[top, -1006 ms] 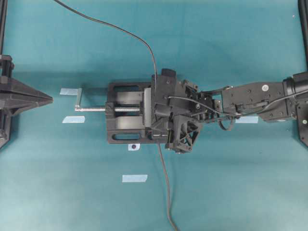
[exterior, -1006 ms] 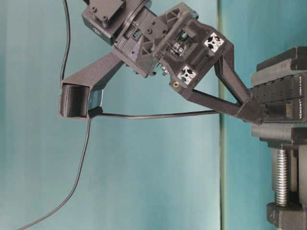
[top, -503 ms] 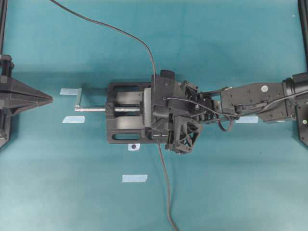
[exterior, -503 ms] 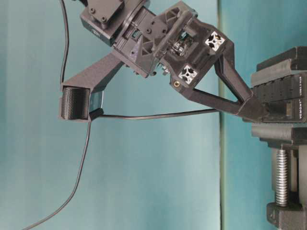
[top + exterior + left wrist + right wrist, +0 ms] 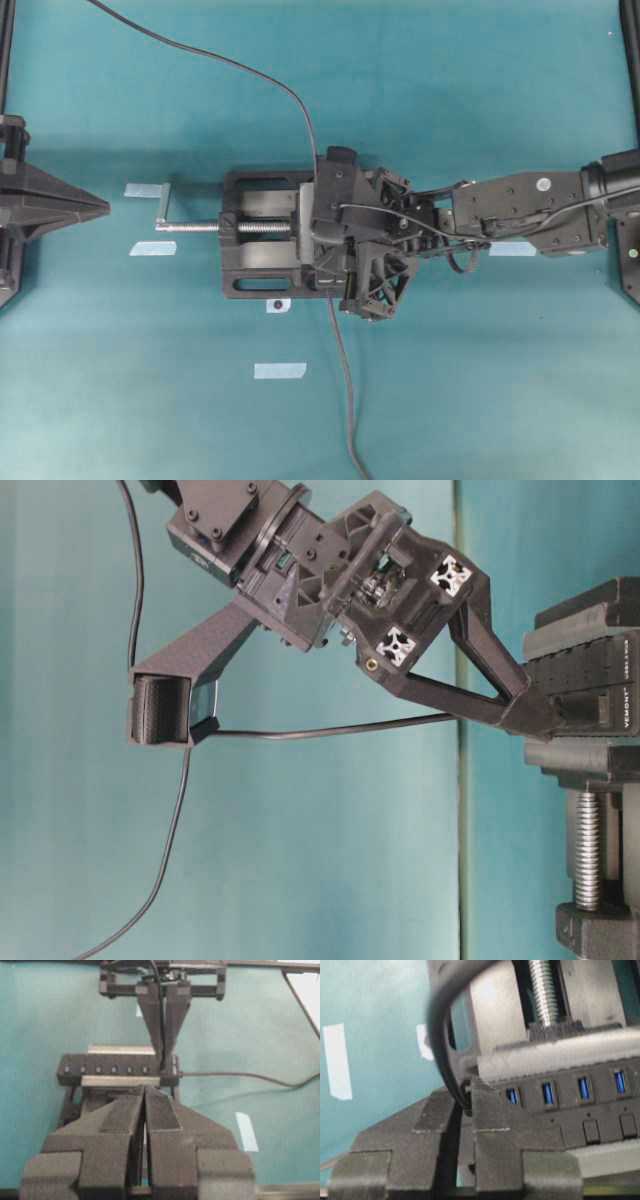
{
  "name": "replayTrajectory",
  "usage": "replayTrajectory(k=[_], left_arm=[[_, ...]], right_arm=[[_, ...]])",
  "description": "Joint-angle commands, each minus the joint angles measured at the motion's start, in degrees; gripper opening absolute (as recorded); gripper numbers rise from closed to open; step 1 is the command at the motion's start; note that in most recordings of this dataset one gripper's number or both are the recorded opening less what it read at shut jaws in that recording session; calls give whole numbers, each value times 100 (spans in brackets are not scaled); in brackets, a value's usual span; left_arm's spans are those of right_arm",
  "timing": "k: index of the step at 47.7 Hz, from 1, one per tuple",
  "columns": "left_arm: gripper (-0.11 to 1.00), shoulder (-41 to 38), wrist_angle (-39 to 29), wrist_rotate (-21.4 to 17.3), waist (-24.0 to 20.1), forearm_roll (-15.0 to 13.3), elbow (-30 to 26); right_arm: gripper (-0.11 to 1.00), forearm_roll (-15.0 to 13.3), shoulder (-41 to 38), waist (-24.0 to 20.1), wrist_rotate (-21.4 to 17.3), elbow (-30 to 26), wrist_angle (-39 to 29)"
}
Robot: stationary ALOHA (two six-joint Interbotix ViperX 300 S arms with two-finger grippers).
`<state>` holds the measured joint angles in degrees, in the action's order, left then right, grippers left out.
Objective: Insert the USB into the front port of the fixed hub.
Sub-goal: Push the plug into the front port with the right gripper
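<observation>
Across the teal desk, you see the black vise near the middle, its silver screw and crank pointing toward the left arm's side. Clamped in that vise lies the fixed hub, a narrow black bar with a row of small blue slots facing up. Over the vise's far end from the crank, your right hand reaches down, fingers pinched together on the USB at the hub's end slot. You cannot tell whether the plug is seated, since the fingers cover it. From the plug, the thin black cable loops up and away from the vise toward the desk's edge. Well clear of the vise, beyond the crank, your left hand hovers with its fingers together, holding nothing.
</observation>
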<state>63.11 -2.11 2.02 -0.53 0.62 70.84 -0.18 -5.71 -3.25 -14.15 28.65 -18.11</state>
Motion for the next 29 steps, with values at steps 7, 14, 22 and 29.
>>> replayTrajectory(k=[7, 14, 22, 29], left_arm=[[0, -35, 53, 9, -9, 18, -70], [0, -35, 53, 9, -9, 18, -70], [0, -35, 53, 9, -18, 18, -70], [0, -35, 53, 9, -18, 18, -70]], right_arm=[[2, 26, -141, -308, -70, -123, -237], [2, 26, -141, -352, -70, -123, -308], [2, 26, -141, -404, -70, -132, -466], [2, 26, -141, -422, -79, -88, -527]])
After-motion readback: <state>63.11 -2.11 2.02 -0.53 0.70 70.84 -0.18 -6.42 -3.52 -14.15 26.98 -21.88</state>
